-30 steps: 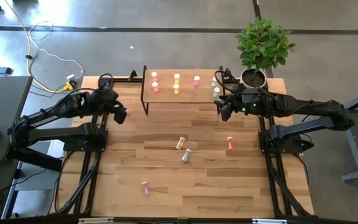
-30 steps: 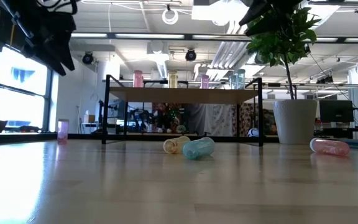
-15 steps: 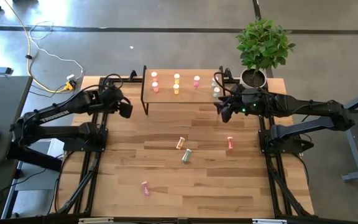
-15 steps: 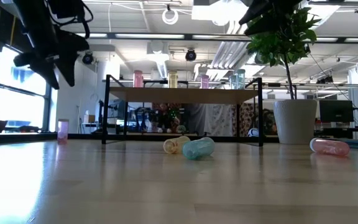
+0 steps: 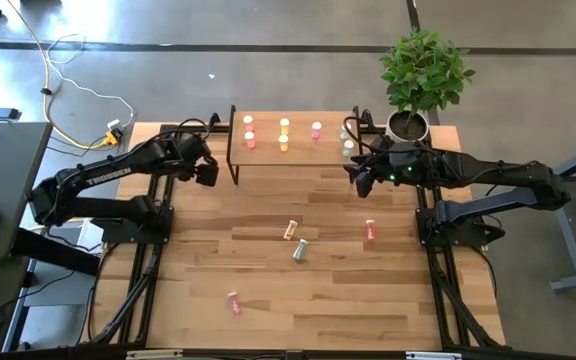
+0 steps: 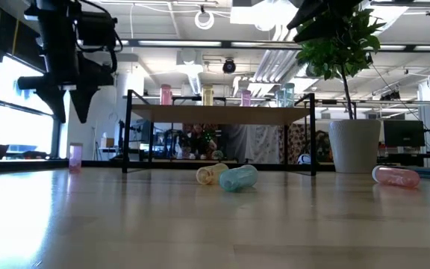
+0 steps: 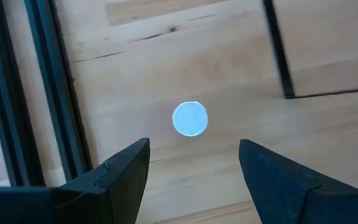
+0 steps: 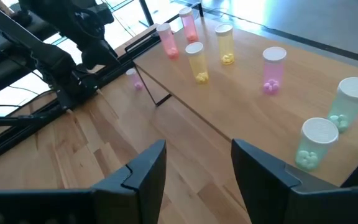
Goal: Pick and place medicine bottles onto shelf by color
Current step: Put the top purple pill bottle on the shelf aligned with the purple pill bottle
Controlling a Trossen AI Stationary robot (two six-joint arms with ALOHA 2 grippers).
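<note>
A pink medicine bottle [image 6: 75,155] stands upright on the table, left of the shelf [image 5: 298,152]. My left wrist view looks down on its white cap [image 7: 190,118]. My left gripper [image 6: 69,116] hangs open above it, pointing steeply down, touching nothing. On the shelf stand several bottles: red-pink [image 8: 165,38], yellow [image 8: 196,61], pink [image 8: 272,68] and green [image 8: 312,142]. On the table lie a yellow bottle [image 5: 290,231], a green one [image 5: 299,250], a red-pink one [image 5: 370,230] and a pink one [image 5: 234,303]. My right gripper [image 5: 360,180] waits open, high by the shelf's right end.
A potted plant [image 5: 408,125] stands at the far right corner, to the right of the shelf. Black frame rails [image 7: 48,93] run along the table's left side close to the standing bottle. The shelf's black leg [image 7: 278,50] is just right of it.
My left gripper has gone toward the shelf's left end and come down, rolling its wrist on the way. It now hangs over the standing pink bottle. Its fingers keep the same gap. The bottles lie as before.
</note>
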